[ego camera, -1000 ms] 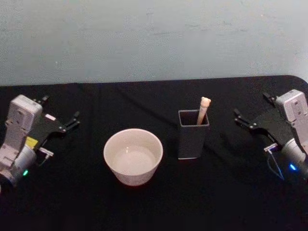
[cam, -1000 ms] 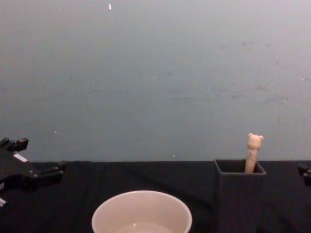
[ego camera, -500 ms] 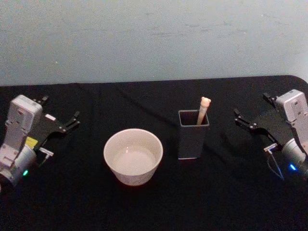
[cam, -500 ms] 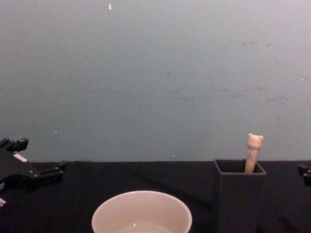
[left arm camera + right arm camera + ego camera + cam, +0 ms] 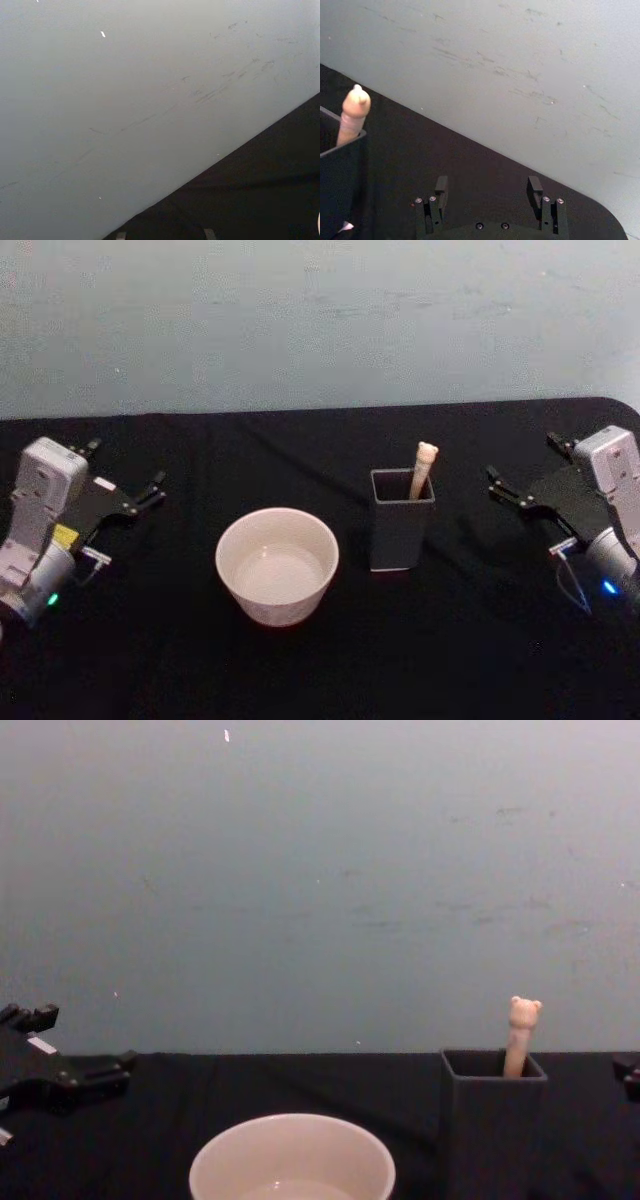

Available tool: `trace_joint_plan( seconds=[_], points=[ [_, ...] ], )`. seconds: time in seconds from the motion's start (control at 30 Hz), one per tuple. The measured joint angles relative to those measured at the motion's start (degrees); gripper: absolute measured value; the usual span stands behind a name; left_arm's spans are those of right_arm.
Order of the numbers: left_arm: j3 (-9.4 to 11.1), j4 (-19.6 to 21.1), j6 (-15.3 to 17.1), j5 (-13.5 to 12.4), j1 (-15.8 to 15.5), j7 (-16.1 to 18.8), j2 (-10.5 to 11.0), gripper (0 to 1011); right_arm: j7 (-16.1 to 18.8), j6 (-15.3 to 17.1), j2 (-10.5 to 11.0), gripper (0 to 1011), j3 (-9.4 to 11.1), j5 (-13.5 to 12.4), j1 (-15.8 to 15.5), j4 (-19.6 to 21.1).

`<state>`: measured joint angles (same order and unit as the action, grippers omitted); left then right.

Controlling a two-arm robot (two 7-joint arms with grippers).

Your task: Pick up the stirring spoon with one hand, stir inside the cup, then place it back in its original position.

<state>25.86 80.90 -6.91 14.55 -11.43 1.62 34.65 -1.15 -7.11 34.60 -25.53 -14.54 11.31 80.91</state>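
The stirring spoon [image 5: 423, 468] stands in the dark grey square holder [image 5: 402, 520], with its beige handle and bear head [image 5: 524, 1011] sticking out above the rim. The cream cup [image 5: 277, 565] sits on the black table just left of the holder. My left gripper [image 5: 125, 465] rests open at the table's left side, well away from the cup. At the right side, my right gripper [image 5: 522, 457] is open and apart from the holder. In the right wrist view its fingers [image 5: 441, 187] are spread with nothing between them, and the spoon [image 5: 354, 112] shows beyond them.
A black cloth [image 5: 320, 660] covers the table, and a plain pale wall [image 5: 320, 320] rises behind it. Open cloth lies between each gripper and the two vessels, and in front of the cup.
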Motion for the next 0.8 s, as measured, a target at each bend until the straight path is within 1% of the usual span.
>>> trace_joint_plan(
  seconds=[0.13,0.17,0.2,0.23,0.37,0.47,0.53,0.57,0.63,0.7,0.77,0.8],
  points=[
    [0.00,0.00,0.00,0.00,0.00,0.00,0.00,1001,1.98,-1.00,0.05,1002,1.02,-1.16,-0.59,0.45],
    [0.00,0.00,0.00,0.00,0.00,0.00,0.00,1001,3.28,-1.34,0.19,1002,1.51,-2.16,-0.98,0.74],
    [0.00,0.00,0.00,0.00,0.00,0.00,0.00,1002,3.76,-1.46,0.26,1002,1.69,-2.64,-1.15,0.85],
    [0.00,0.00,0.00,0.00,0.00,0.00,0.00,1001,5.30,-1.77,0.43,1002,2.15,-3.81,-1.63,1.14],
    [0.00,0.00,0.00,0.00,0.00,0.00,0.00,1002,8.38,-2.41,0.95,1002,2.97,-6.11,-2.82,2.03],
    [0.00,0.00,0.00,0.00,0.00,0.00,0.00,1001,11.89,-2.95,1.73,1002,3.92,-8.97,-4.71,3.73],
    [0.00,0.00,0.00,0.00,0.00,0.00,0.00,1001,13.21,-3.14,2.04,1002,4.20,-9.89,-5.57,4.63],
    [0.00,0.00,0.00,0.00,0.00,0.00,0.00,1001,14.63,-3.35,2.31,1002,4.38,-10.71,-6.27,5.41],
    [0.00,0.00,0.00,0.00,0.00,0.00,0.00,1001,16.02,-3.63,2.52,1002,4.43,-11.33,-6.86,6.15],
    [0.00,0.00,0.00,0.00,0.00,0.00,0.00,1001,18.27,-4.24,2.59,1002,4.43,-12.24,-7.25,6.72],
    [0.00,0.00,0.00,0.00,0.00,0.00,0.00,1001,19.78,-4.64,2.54,1002,4.38,-12.82,-7.28,6.93],
    [0.00,0.00,0.00,0.00,0.00,0.00,0.00,1001,21.33,-4.99,2.32,1002,4.26,-13.39,-7.14,6.95]
  ],
)
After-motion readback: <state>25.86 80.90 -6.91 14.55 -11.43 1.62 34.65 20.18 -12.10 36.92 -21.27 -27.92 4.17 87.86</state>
